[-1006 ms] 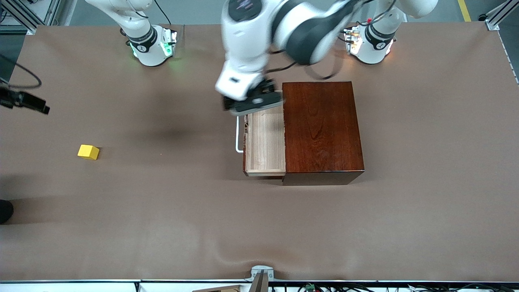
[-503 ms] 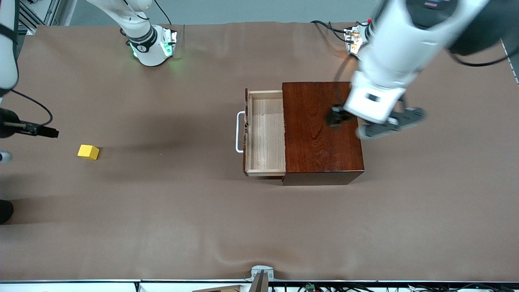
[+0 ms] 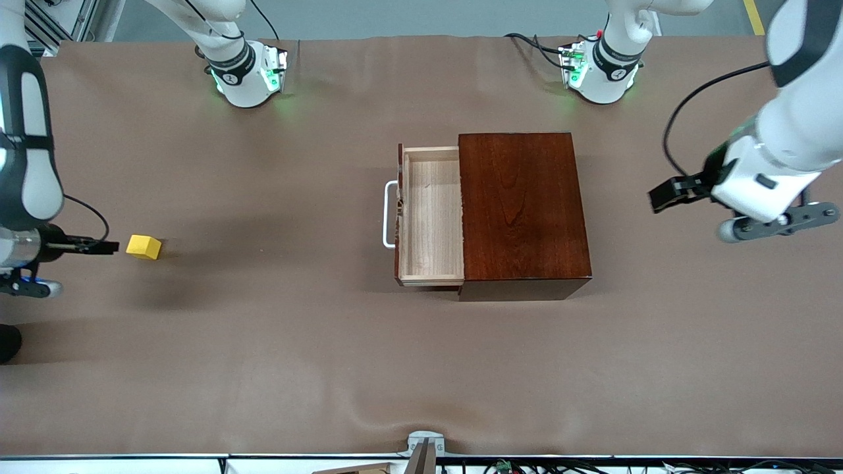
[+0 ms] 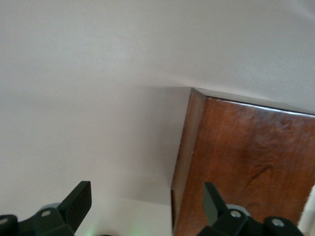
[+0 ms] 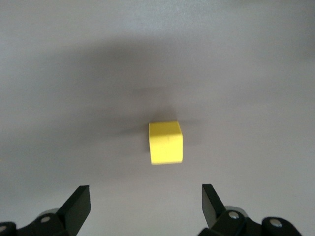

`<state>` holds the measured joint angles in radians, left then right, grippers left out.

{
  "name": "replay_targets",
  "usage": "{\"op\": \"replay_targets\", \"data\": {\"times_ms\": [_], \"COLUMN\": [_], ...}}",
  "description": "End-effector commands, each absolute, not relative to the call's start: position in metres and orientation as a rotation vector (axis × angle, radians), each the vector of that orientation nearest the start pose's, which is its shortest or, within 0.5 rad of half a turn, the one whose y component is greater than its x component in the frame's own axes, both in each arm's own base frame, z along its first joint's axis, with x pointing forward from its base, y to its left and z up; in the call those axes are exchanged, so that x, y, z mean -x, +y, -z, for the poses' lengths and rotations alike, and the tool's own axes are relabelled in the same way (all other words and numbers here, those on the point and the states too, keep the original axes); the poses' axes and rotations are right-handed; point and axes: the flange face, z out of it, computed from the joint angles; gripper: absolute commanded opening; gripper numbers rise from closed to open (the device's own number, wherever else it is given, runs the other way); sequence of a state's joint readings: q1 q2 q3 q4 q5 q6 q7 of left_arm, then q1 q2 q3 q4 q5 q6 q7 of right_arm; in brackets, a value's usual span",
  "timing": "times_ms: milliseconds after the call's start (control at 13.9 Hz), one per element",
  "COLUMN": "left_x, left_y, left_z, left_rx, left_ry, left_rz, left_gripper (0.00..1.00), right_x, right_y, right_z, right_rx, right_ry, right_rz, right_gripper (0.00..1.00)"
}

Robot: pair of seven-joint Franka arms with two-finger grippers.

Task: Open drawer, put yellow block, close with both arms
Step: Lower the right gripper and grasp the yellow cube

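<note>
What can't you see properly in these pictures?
- Back part of the drawer: front view, hidden under the top of the wooden box.
- Left gripper: left wrist view, only the fingertips show; the bottom edge cuts off the rest.
- Right gripper: same in the right wrist view, open with the yellow block ahead.
- Upper arms: front view, cut off by the frame edges.

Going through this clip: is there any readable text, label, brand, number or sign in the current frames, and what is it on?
None can be read.
Small dark round marks on the collars of both arm bases: too small to read.
The dark wooden box, the drawer, the yellow block, the left pincer and the right pincer: no lettering shows.
</note>
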<state>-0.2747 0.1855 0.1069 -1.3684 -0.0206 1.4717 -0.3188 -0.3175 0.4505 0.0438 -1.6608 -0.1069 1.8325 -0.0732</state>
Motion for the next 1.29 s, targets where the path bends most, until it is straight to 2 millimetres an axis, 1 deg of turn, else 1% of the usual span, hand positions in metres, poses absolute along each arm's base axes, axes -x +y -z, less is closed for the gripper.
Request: {"op": "replay_targets", "data": {"times_ms": [0, 72, 144, 216, 359, 431, 575, 719, 934, 1006, 1078, 1150, 1222], "left_x": [-0.562, -0.560, -0.560, -0.557, -0.550, -0.546, -0.541, -0.541, -0.541, -0.542, -0.543, -0.543, -0.543], "left_y": [-0.082, -0.069, -0.061, -0.047, -0.042, -0.041, -0.040, -0.042, -0.042, -0.042, -0.043, -0.043, -0.042], "left_z": [-0.616, -0.618, -0.619, -0.624, -0.627, -0.629, -0.630, -0.634, -0.633, -0.631, -0.629, -0.629, -0.631], "left_rx": [3.103, 3.107, 3.108, 3.109, 3.113, 3.115, 3.112, 3.116, 3.116, 3.115, 3.114, 3.115, 3.115], "left_ry": [-0.170, -0.149, -0.154, -0.189, -0.176, -0.173, -0.157, -0.140, -0.138, -0.138, -0.138, -0.135, -0.133], "left_rz": [-0.075, -0.076, -0.077, -0.064, -0.063, -0.063, -0.089, -0.078, -0.082, -0.090, -0.094, -0.092, -0.087], "left_gripper": [1.00, 1.00, 1.00, 1.00, 1.00, 1.00, 1.00, 1.00, 1.00, 1.00, 1.00, 1.00, 1.00], "right_x": [-0.595, -0.591, -0.582, -0.575, -0.569, -0.568, -0.560, -0.559, -0.555, -0.556, -0.555, -0.553, -0.552], "right_y": [-0.188, -0.191, -0.202, -0.203, -0.197, -0.196, -0.197, -0.197, -0.201, -0.202, -0.204, -0.207, -0.208], "right_z": [-0.303, -0.294, -0.277, -0.266, -0.253, -0.246, -0.230, -0.225, -0.210, -0.210, -0.210, -0.208, -0.207], "right_rx": [3.139, 3.142, 3.141, 3.143, 3.138, 3.144, 3.133, 3.135, 3.122, 3.121, 3.120, 3.118, 3.116], "right_ry": [0.205, 0.151, 0.125, 0.119, 0.100, 0.082, 0.065, 0.058, 0.047, 0.013, 0.018, 0.027, 0.029], "right_rz": [-0.390, -0.364, -0.337, -0.313, -0.330, -0.316, -0.336, -0.322, -0.352, -0.348, -0.347, -0.351, -0.356], "right_gripper": [1.00, 1.00, 1.00, 1.00, 1.00, 1.00, 1.00, 1.00, 1.00, 1.00, 1.00, 0.91, 0.89]}}
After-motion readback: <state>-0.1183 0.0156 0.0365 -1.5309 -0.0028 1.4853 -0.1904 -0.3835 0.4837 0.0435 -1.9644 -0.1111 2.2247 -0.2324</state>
